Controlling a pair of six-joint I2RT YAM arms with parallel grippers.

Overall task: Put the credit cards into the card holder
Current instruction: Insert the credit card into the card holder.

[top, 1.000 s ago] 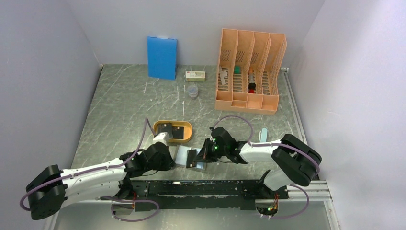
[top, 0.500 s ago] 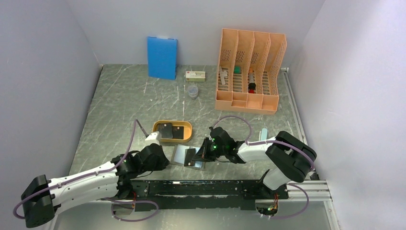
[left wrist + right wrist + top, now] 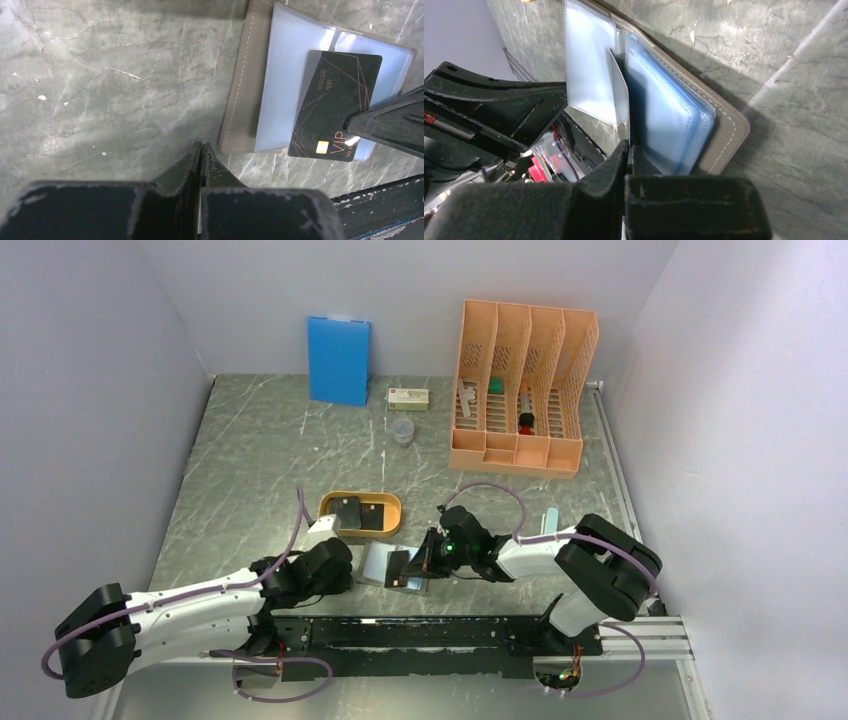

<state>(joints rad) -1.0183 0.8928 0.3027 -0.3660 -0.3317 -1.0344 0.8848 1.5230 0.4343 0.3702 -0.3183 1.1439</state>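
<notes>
Seeing the credit card (image 3: 620, 97) edge-on, right wrist misses its gold VIP print (image 3: 339, 140).

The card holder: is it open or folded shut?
Open. The card holder lies spread flat, pale blue pockets facing up, a black card over them.

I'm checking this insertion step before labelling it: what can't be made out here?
- Left wrist: whether the card sits inside a holder pocket; glossy plastic blurs the slot, and the right pincer covers part of one edge.
- Right wrist: the card face; it is seen nearly edge-on.
- Top: the rack contents, and how many cards lie in the tray; too small.
</notes>
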